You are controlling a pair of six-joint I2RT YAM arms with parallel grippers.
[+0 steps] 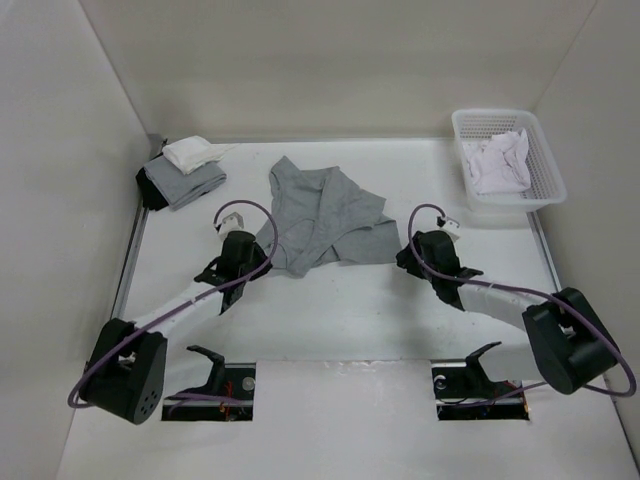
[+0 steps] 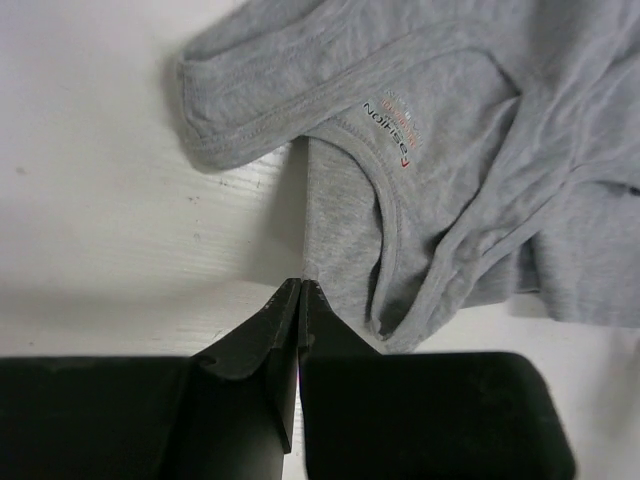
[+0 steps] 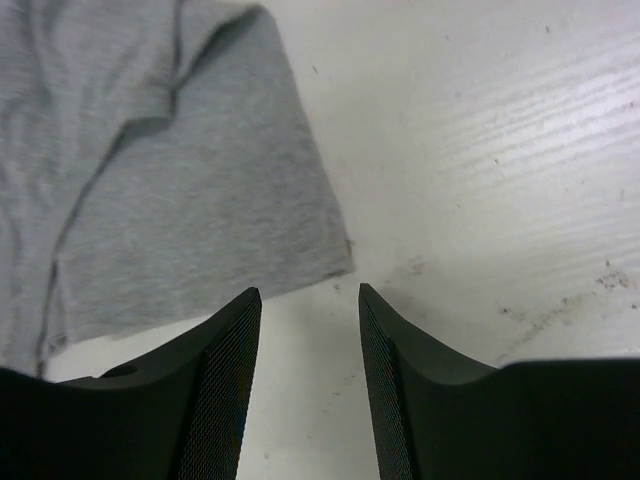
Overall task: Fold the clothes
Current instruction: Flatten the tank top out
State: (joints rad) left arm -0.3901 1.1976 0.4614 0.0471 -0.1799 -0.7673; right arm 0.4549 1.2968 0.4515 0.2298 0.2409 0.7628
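Left gripper (image 2: 300, 288) fingers pressed together at the edge of the grey sleeveless top (image 2: 450, 150), pinch on cloth unclear, right gripper (image 3: 310, 295) fingers apart over the table (image 3: 480, 150) beside its corner; only left wrist cam shows the printed neck label (image 2: 392, 128), only overhead shows it rumpled mid-table between both arms.

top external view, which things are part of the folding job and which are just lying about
In the job: grey sleeveless top; left end effector, shut on its edge; right end effector, open beside it.
Lying about: folded pile, back left; white basket holding a white garment.
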